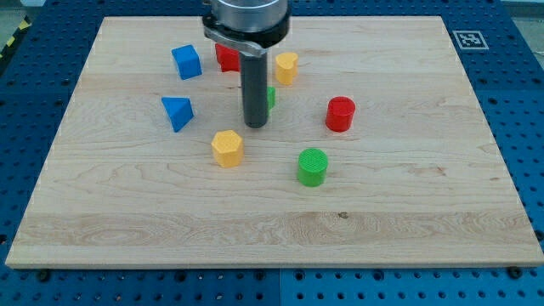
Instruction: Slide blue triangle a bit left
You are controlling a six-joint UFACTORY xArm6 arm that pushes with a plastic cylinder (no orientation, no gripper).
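Observation:
The blue triangle (177, 112) lies on the wooden board (408, 195) at the view's left. My tip (256, 126) rests on the board to the triangle's right, well apart from it, just above and right of a yellow hexagon block (228, 148). The rod hides most of a green block (270, 98) behind it.
A blue cube (186, 61) sits above the triangle. A red block (226, 58) is partly hidden by the arm. A yellow block (286, 67), a red cylinder (341, 114) and a green cylinder (313, 167) lie to the tip's right.

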